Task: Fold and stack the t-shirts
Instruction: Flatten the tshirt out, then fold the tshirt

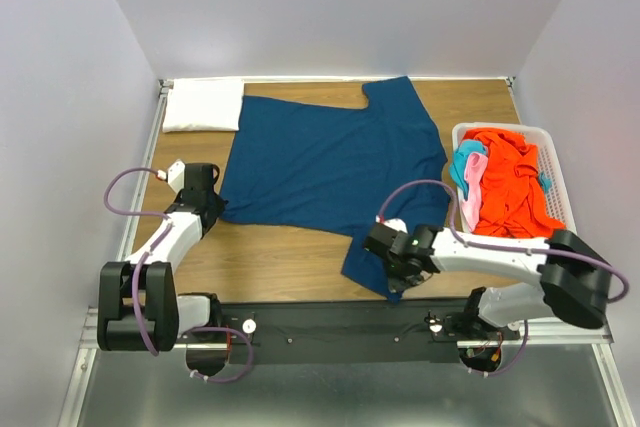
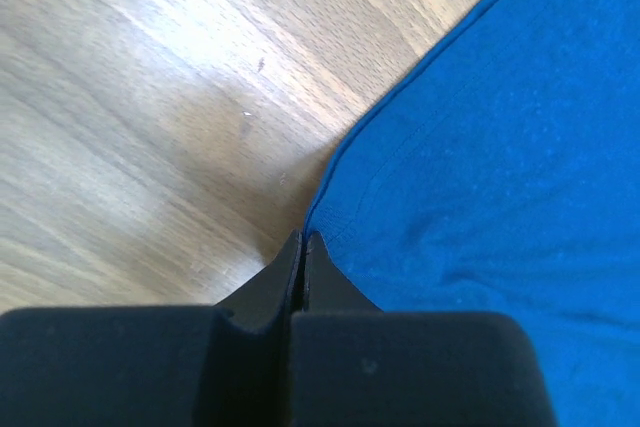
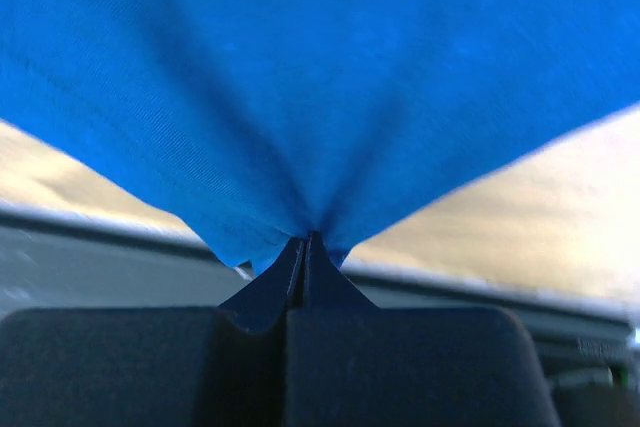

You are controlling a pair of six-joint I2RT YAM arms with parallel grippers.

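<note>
The left gripper [image 2: 303, 237] is seen with its fingers pressed together, and the corner of the hem of the navy shirt [image 1: 330, 162] is pinched between the tips. This corner lies low on the wooden table [image 1: 290, 257], at the shirt's near left edge. The right gripper [image 3: 307, 239] is likewise closed, and the shirt's near right corner is clamped in it. Creases are drawn out in a fan from the tips, and the cloth there is held up off the table, close to the near edge.

Between the two grippers the navy shirt is spread flat over the middle of the table, with one sleeve laid out toward the far right. No print can be made out on the upper face.

A white shirt [image 1: 203, 104] is found folded in the far left corner, just beside the navy shirt and apart from it. At the right edge a white basket [image 1: 556, 162] is placed, and an orange shirt [image 1: 510, 182] is heaped in it. A pink shirt [image 1: 470, 197] and a teal shirt [image 1: 463, 162] are draped over its left rim, close to the navy sleeve.
</note>
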